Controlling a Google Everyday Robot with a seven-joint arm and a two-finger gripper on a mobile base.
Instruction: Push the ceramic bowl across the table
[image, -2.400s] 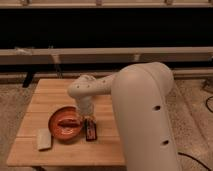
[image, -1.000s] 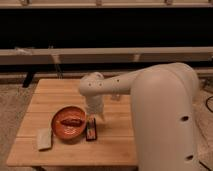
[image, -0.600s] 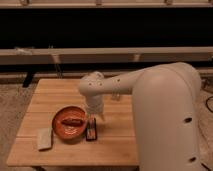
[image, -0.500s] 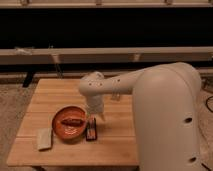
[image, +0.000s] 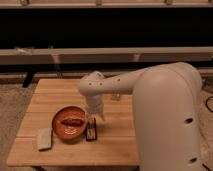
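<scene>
Bowl (image: 69, 123): sited on the surface (image: 55, 93), just left of the lowered gripper (image: 95, 118), which is part open.

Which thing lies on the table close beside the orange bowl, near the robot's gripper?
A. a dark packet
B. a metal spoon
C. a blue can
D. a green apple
A: the dark packet lies on the table right next to the bowl, and the gripper hangs just above the packet in the picture, by the bowl's rim.
</scene>
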